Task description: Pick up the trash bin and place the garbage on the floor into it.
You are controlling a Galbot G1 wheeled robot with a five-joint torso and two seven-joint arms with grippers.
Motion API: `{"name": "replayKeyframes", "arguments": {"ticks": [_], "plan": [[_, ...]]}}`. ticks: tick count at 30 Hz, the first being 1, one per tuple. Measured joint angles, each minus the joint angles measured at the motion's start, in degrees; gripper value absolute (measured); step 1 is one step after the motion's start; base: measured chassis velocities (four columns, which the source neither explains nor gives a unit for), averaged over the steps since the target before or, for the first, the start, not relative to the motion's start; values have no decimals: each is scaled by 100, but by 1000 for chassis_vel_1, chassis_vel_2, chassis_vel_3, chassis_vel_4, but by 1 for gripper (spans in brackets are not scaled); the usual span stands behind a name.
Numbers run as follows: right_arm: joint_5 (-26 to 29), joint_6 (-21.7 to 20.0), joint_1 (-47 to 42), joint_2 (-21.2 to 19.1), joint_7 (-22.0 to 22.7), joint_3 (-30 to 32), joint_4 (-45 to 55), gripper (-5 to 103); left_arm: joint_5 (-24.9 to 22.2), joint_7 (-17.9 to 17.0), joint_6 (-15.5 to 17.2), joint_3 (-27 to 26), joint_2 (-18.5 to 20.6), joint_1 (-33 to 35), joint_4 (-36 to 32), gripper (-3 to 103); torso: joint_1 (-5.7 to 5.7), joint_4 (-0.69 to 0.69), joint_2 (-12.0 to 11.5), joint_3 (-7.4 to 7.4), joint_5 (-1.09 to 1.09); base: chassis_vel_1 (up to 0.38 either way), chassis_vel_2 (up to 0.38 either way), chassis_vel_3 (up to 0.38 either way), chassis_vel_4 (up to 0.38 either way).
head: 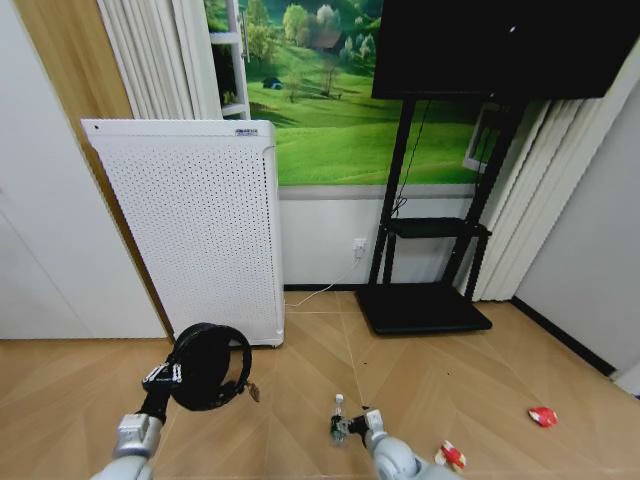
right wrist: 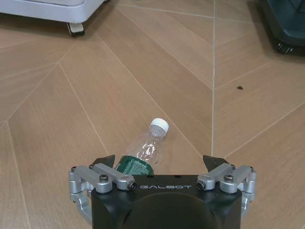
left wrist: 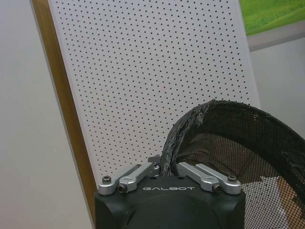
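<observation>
My left gripper [head: 165, 378] is shut on the rim of the black mesh trash bin [head: 210, 366], which hangs above the floor [head: 300, 370] with its mouth facing me. In the left wrist view the fingers [left wrist: 143, 172] pinch the bin's rim [left wrist: 167, 152]. My right gripper [head: 350, 426] stands open low over the floor. The clear bottle [right wrist: 145, 150] with a green label and white cap lies on the wood between its fingertips [right wrist: 159, 161], nearer one finger. Two red-and-white wrappers [head: 452, 456] [head: 543, 416] lie on the floor to the right.
A tall white perforated appliance [head: 190, 220] stands just behind the bin; one of its casters [right wrist: 75, 28] is in the right wrist view. A black TV stand [head: 425, 305] stands at the back centre. Walls close in on the left and right.
</observation>
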Motion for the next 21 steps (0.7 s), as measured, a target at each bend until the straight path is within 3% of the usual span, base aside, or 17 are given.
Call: {"name": "replayKeyframes", "arguments": {"ticks": [7,12,21], "plan": [[232,-240,58,316,255,-127,-135,100,61,6,-21,61,-18,-57,108,5,0,-1,0,0,0,0,0,0,0],[127,-235,106,625,269,-264,-274,100,116,8,-33,139,-42,-81,149,5,0,0,0,0,1,0,0,0,0],[-66,-178,223,817,252,-309,-566,100,154,11,-78,188,-20,-92,220,5,0,1,0,0,1,0,0,0,0]]}}
